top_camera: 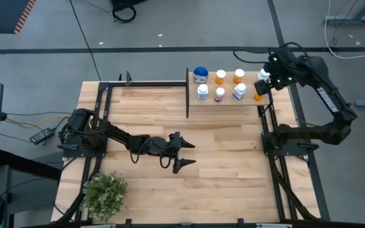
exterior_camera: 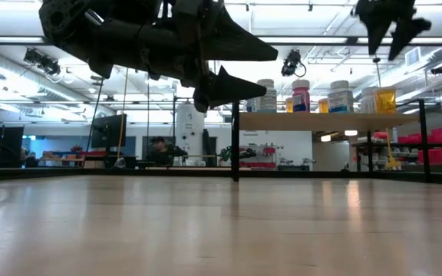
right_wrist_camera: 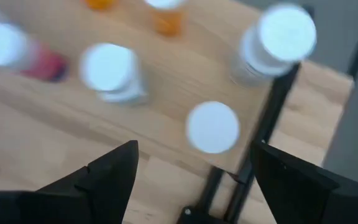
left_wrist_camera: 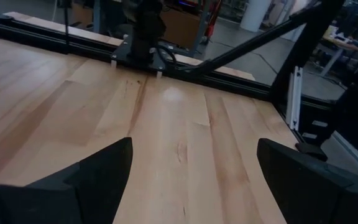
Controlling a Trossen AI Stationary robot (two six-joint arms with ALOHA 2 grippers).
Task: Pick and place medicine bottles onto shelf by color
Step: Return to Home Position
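Note:
The shelf stands at the table's far right and carries several medicine bottles. They include a wide blue one, two orange ones, white ones, a pinkish one and an orange one near the shelf's right edge. My right gripper hovers open above that right-edge bottle, whose white cap shows below and between the fingers, untouched. In the low view the right gripper hangs clear above the orange bottle. My left gripper is open over the middle of the table, above the bare wood.
A green potted plant sits at the table's near left corner. The shelf's black upright edge bounds its left side. Black frame rails run along the table's right side below the shelf. The bottles stand close together on the shelf.

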